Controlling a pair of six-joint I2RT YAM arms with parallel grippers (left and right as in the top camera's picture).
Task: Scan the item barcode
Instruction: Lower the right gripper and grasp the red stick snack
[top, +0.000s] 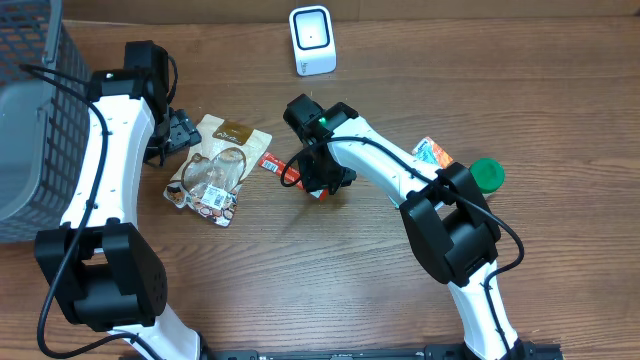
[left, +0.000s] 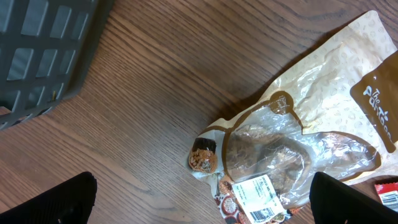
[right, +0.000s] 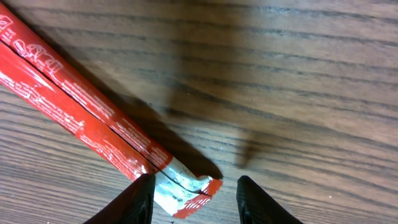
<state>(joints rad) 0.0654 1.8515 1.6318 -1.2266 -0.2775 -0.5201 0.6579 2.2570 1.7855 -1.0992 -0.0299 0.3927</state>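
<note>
The red packet (right: 93, 118) looked light, limp and slick, best pinched at the crimped end that the right gripper (right: 196, 200) straddled with jaws parted; the left gripper (left: 199, 205) gaped empty.

**Partly covered, much cut off**

From overhead, the right hand (top: 321, 187) is covering part of the red packet (top: 271, 161). The basket (top: 25, 130) is running off the left edge. Print on the snack bag (left: 323, 106) is showing too small to read.
</note>
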